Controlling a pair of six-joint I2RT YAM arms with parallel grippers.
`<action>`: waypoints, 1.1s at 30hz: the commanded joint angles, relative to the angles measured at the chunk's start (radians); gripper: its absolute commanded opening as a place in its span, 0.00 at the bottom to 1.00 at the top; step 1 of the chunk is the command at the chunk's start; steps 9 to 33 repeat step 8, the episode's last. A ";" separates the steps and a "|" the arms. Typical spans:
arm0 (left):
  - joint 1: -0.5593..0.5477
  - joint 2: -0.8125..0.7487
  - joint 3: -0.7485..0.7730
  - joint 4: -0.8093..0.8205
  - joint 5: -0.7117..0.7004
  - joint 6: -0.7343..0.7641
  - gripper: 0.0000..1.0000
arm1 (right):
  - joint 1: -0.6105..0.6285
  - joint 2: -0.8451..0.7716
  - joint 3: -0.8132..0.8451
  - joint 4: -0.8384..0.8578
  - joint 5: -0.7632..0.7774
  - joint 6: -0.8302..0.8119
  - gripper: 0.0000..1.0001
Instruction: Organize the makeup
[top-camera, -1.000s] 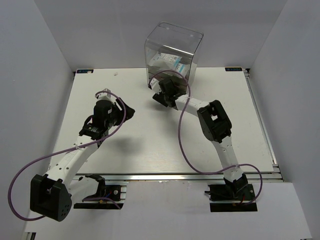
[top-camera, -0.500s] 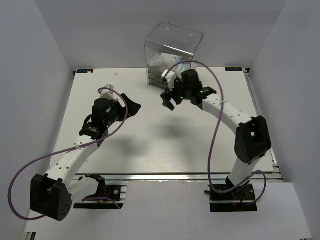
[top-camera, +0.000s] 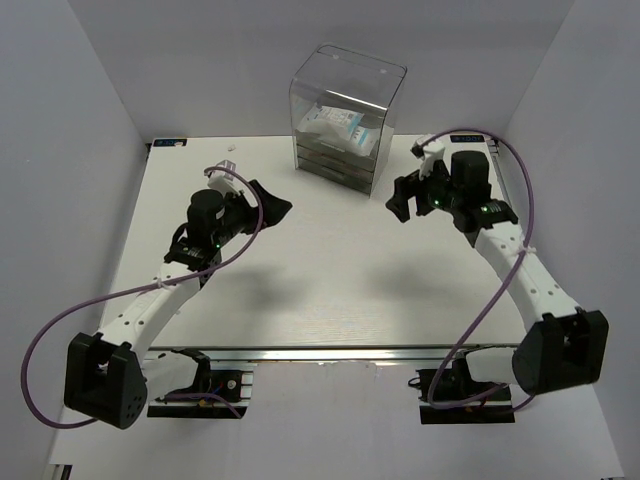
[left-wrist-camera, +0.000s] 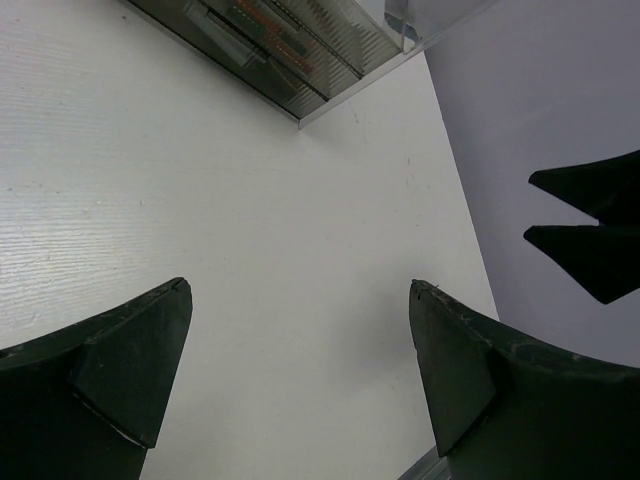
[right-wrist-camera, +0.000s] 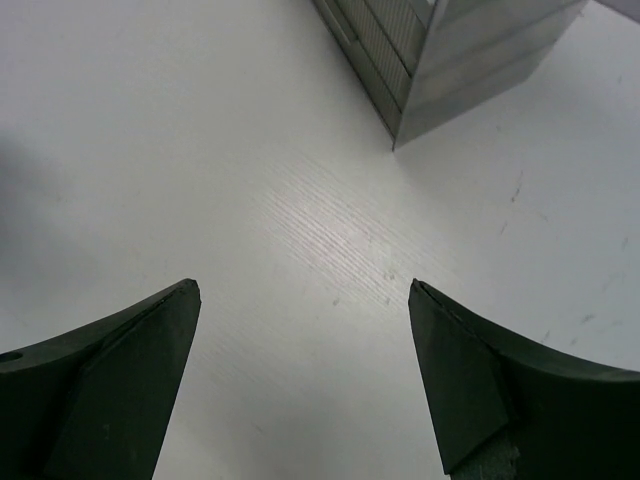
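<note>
The makeup I can see is a clear packet with white contents (top-camera: 338, 127) lying in the top compartment of the clear drawer box (top-camera: 345, 110) at the back of the table. Something reddish (left-wrist-camera: 285, 45) shows through a drawer front in the left wrist view, too blurred to name. My left gripper (top-camera: 274, 205) (left-wrist-camera: 298, 285) hovers open left of the box, with only bare table between its fingers. My right gripper (top-camera: 397, 197) (right-wrist-camera: 302, 285) hangs open to the right of the box's front corner (right-wrist-camera: 400, 130), holding nothing.
The white table (top-camera: 320, 270) ends in a metal rail (top-camera: 350, 352) at the near side, with grey walls on three sides. The drawers at the bottom of the box (top-camera: 333, 165) are pushed in. Purple cables loop off both arms.
The right arm has swung away from the front of the box to the right side of the table. The left gripper has crept slightly up and right. Both grippers opened wider.
</note>
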 joint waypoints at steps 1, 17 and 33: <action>-0.020 0.001 0.048 0.038 0.026 0.017 0.98 | -0.008 -0.097 -0.081 0.053 0.103 0.051 0.89; -0.052 0.003 0.054 0.041 0.018 0.038 0.98 | -0.025 -0.218 -0.237 0.099 0.188 0.080 0.90; -0.052 0.003 0.054 0.041 0.018 0.038 0.98 | -0.025 -0.218 -0.237 0.099 0.188 0.080 0.90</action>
